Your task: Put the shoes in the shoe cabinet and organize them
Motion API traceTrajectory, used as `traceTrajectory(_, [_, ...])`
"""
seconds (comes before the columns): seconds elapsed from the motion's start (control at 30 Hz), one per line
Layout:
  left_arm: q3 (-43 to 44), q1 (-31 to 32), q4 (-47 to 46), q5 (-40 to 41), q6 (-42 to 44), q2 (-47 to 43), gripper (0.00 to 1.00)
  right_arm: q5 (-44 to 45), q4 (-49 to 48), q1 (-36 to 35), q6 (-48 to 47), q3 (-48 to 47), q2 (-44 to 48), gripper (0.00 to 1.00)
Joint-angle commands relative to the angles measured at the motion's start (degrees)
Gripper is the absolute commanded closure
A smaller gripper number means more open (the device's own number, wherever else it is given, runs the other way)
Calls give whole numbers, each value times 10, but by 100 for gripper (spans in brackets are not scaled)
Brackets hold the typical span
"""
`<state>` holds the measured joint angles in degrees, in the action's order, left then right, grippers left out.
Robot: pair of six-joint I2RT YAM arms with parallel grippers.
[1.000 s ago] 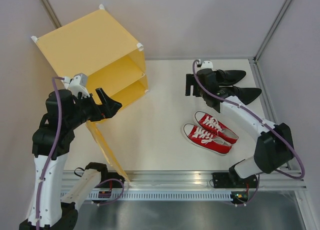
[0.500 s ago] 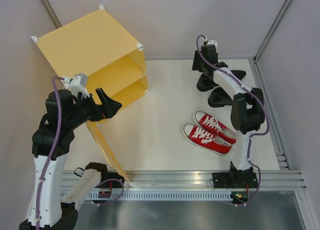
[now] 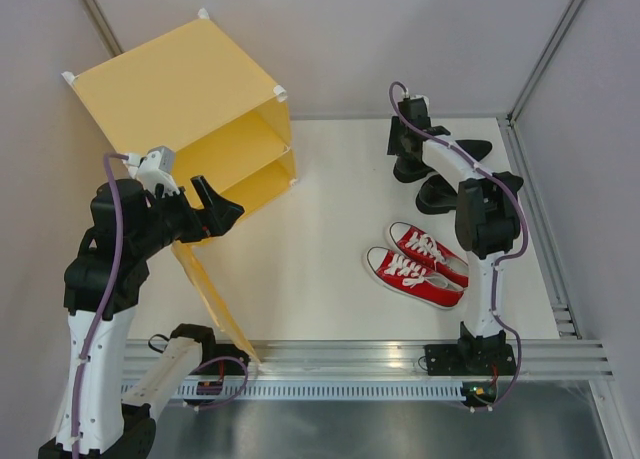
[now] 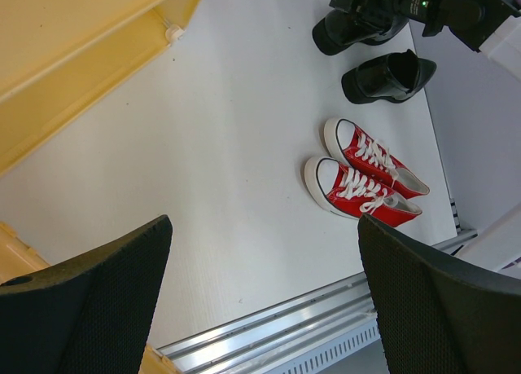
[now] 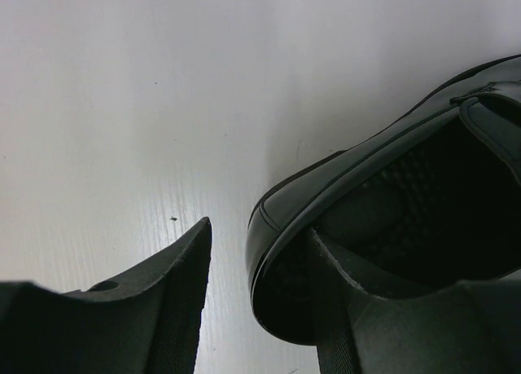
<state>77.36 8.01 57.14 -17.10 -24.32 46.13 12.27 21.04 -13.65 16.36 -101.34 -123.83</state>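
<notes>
The yellow-orange shoe cabinet stands at the back left, its door panel swung open toward the near edge. Two black loafers lie at the back right, the far one and the near one. The red sneakers sit side by side in front of them. My right gripper is open astride the far loafer's heel, one finger inside the shoe and one outside with a gap. My left gripper is open and empty, raised beside the cabinet front. The left wrist view also shows the sneakers.
An aluminium rail runs along the near edge of the table. Grey walls close the back and both sides. The right arm's elbow hangs over the near loafer. The open door stands between my left arm and the table's middle.
My right arm has swung up and round from a side reach, and its gripper has come down over the far loafer's heel. The left arm and the shoes have not moved.
</notes>
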Motion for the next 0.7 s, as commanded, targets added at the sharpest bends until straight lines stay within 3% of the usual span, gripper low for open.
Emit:
traceTrajectory(0.0, [1,-1,-2,1,11,-3,2,-32,13,-1,4,-8,-8,47])
traceTrajectory(0.2, [-1,-1,-3,5,11,-3,2,-70,32,-1,-10,-15,-21,52])
traceTrajectory(0.3, [-3,-1,-3,8,11,-5,2,-85,27,-1,-17,2,1,62])
traceTrajectory(0.33, [-3,-1,-3,10,9,-6,2,-95,27,-2,-21,10,12,71])
traceTrajectory(0.53, [-5,-1,-3,17,11,-9,2,-120,48,-17,-68,28,53,99])
traceTrajectory(0.67, [-6,-1,-2,22,15,-12,2,-121,54,-63,-105,64,97,99])
